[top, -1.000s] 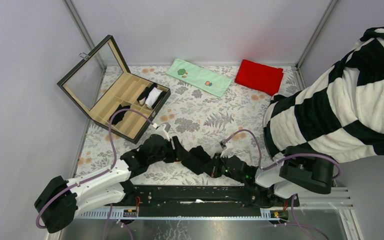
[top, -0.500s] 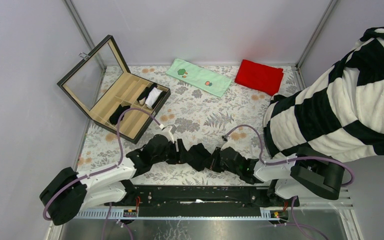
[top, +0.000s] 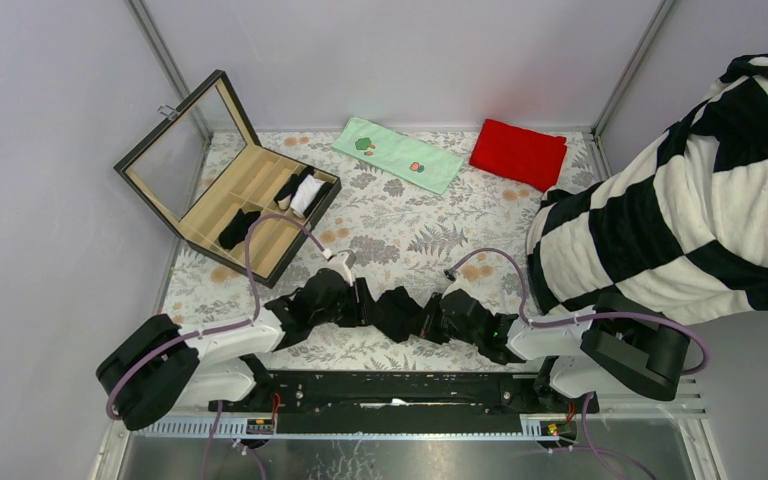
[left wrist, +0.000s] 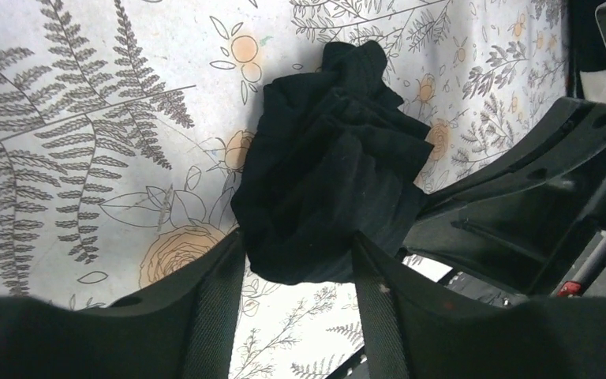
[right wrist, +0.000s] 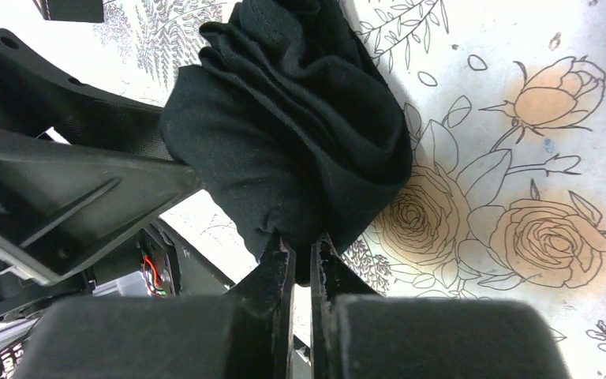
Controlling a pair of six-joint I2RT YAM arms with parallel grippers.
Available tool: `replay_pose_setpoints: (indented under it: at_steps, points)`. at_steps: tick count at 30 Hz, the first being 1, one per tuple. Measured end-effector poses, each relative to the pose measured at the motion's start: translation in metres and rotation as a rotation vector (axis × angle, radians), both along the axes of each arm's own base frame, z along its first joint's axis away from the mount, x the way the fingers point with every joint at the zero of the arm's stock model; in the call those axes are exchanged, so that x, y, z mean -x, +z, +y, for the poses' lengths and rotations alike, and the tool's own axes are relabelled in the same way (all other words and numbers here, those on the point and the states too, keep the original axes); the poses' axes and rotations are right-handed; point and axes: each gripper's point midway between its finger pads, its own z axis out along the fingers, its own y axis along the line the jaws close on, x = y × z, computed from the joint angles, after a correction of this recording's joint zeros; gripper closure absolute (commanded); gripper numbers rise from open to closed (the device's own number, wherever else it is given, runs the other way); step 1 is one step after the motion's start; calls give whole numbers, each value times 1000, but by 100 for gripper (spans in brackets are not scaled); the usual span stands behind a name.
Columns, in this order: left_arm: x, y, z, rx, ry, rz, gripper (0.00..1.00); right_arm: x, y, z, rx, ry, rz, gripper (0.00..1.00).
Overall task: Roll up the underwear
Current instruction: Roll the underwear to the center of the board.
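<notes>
Underwear (top: 397, 310): we see one black bundle, crumpled, on the floral worktop (top: 410, 235) — near middle, between both arms.
Left fingers (left wrist: 219, 292): half open, clasping the bundle's left end on both sides, its cloth filling the gap.
Right fingers (right wrist: 274, 272): fully closed — pinching the bundle's right edge.

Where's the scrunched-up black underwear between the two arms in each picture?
Top external: the underwear sits low in the middle, where both arms meet.
Left wrist: it fills the middle, between the jaws.
Right wrist: it is upper middle, pinched by the jaws.
Shared landmark: the flowery tablecloth under it.
</notes>
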Motion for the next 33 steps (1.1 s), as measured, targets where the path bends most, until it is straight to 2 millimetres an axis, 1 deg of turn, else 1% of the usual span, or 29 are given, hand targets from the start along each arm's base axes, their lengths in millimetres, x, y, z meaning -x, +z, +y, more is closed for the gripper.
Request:
replay_pose_setpoints:
  at_steps: [2,5,8,10,12,13,14,16,17,19,21,25,28,31,32,33]
  points:
    - [-1,-4,-1,-6,0,5,56,0,0,0,0,1,1,100]
    - [-2,-4,-3,3,-3,-2,66,-1,0,0,3,0,3,97]
    - [-2,-5,-3,8,-6,-9,68,-1,0,1,9,4,7,92]
    - [-2,-7,-3,6,-6,-7,68,-1,0,1,18,11,6,86]
    - [-2,-8,-3,3,-6,-4,68,-1,1,1,28,21,-2,78]
    - [-2,-9,-3,0,-6,-1,68,-1,2,1,31,26,-8,59]
    - [-2,-10,-3,-2,-6,1,68,-1,3,0,35,33,-18,45]
    - [-3,-11,-4,-4,-8,4,68,0,7,-4,55,54,-44,35]
    - [-3,-11,-4,-5,-8,5,68,0,8,-6,63,58,-53,33]
    - [-4,-11,-5,-8,-9,6,68,0,12,-12,87,75,-89,30]
    - [-5,-11,-6,-9,-10,6,68,-2,19,-18,114,91,-142,29]
    - [-5,-11,-7,-10,-11,6,68,-14,37,-34,185,106,-301,30]
    - [-6,-11,-8,-11,-13,5,68,-24,57,-42,227,145,-466,31]
    - [-7,-10,-9,-13,-16,4,68,-29,77,-40,281,283,-692,31]
    - [-7,-11,-9,-15,-16,5,68,-28,81,-37,308,363,-779,30]
    - [-8,-11,-9,-15,-17,5,68,-28,83,-36,316,393,-808,30]
